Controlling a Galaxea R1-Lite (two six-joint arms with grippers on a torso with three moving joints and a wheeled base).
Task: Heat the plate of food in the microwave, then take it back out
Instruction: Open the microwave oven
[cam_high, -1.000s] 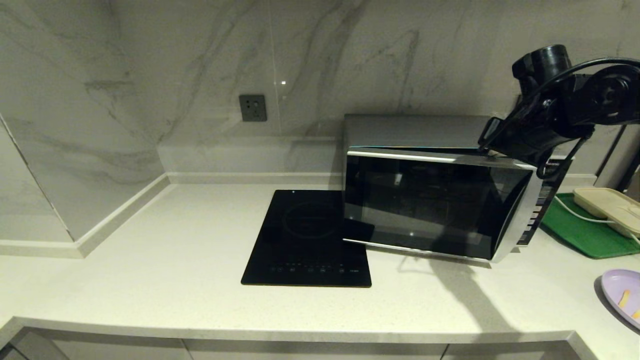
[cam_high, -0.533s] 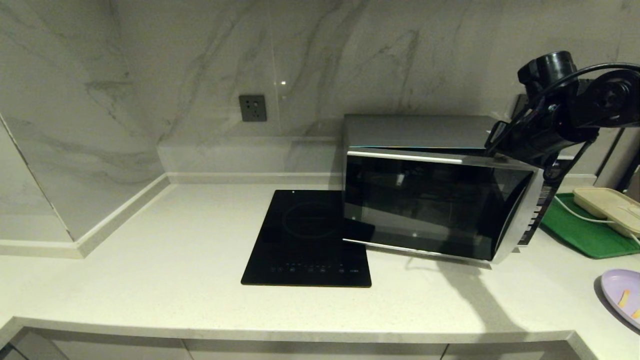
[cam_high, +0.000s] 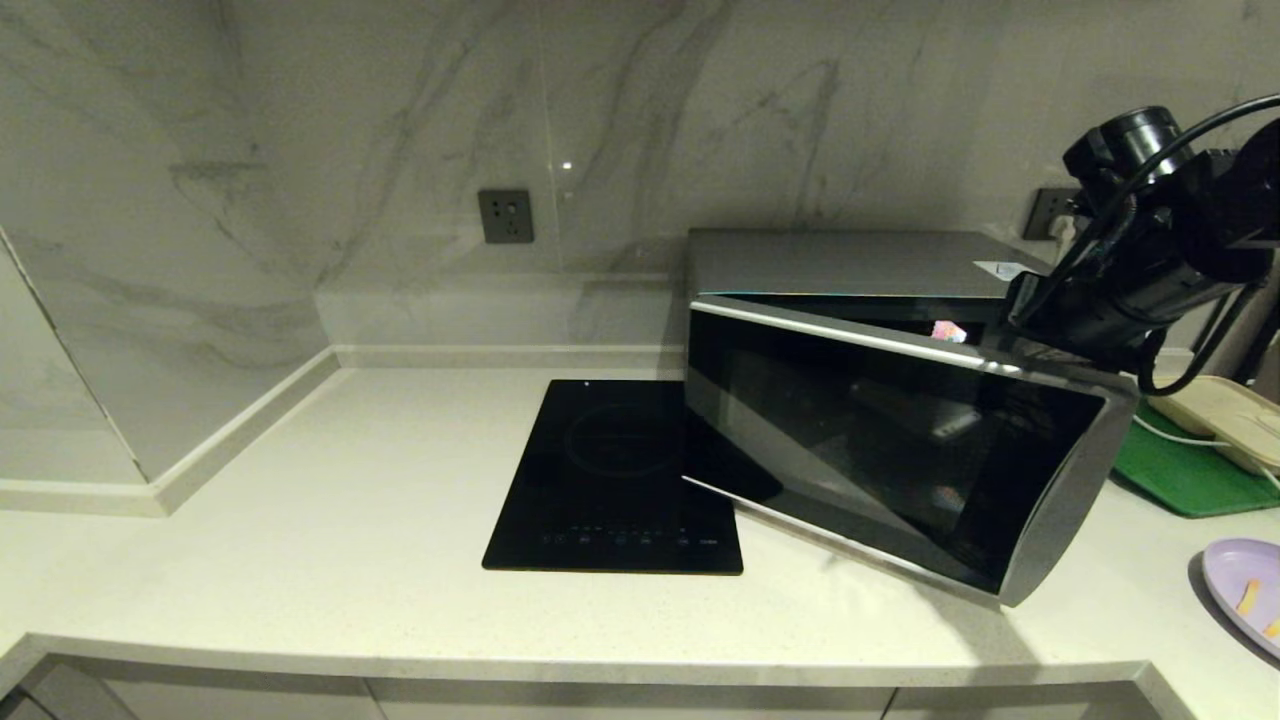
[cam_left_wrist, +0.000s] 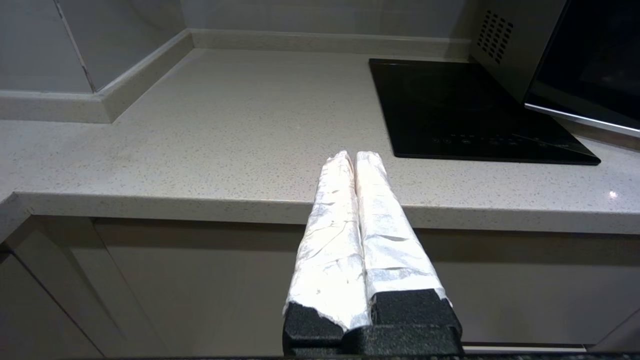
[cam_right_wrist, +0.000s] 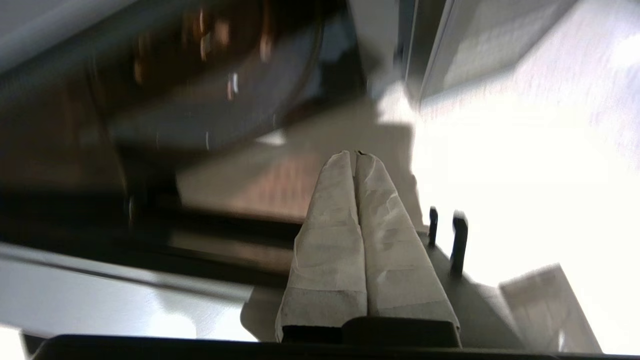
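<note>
Head view shows your right pincer (cam_high: 1040, 320), fingers pressed together and holding nothing, at the top free edge of the microwave (cam_high: 850, 270) door (cam_high: 890, 440), which stands partly open. Draw that edge along the hinge's arc, staying hooked behind it, until the cavity is clear. Your left pincer (cam_left_wrist: 356, 160), likewise closed and empty, idles off the surface (cam_high: 300, 520) edge. On the lilac plate of food (cam_high: 1245, 590), at the surface's right edge, lie a few orange sticks.

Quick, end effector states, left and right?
Left end effector: closed, empty, parked before the counter edge.
Right end effector: closed, holding nothing, at the microwave door's top corner.
</note>
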